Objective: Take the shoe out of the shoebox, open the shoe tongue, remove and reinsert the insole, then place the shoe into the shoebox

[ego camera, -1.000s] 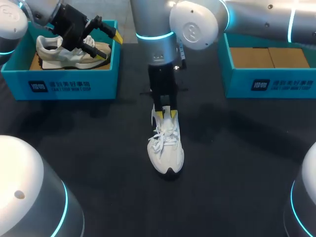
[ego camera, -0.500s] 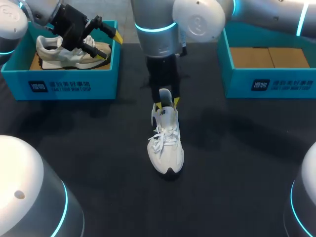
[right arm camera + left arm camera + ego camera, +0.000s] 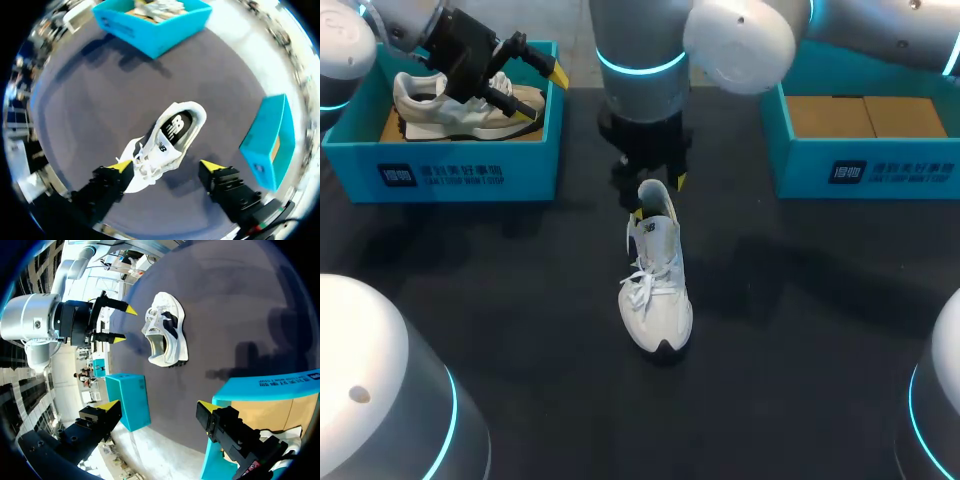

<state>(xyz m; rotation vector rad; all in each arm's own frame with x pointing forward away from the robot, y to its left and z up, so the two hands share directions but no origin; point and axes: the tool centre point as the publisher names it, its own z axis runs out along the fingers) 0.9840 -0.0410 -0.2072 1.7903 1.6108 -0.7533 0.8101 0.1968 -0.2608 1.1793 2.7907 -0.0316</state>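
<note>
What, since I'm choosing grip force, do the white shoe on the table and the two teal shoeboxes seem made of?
White shoe: probably mesh or knit fabric, matte, with cloth laces and a dark, likely rubber, toe edge. Left shoebox and right shoebox: likely cardboard, smooth teal walls; the right one shows brown flaps inside.

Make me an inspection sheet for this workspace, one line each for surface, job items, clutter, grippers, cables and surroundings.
Surface: dark table.
Job's things: white shoe upright on its sole mid-table, toe toward the robot, dark insole inside; empty shoebox at the robot's right.
Clutter: second shoebox at the left, holding a second shoe.
Grippers: right gripper open, above the white shoe's heel end, apparently not touching it; left gripper open, over the second shoebox.
Cables: nothing seen on the table.
Surroundings: nothing seen reaching over the table.
</note>
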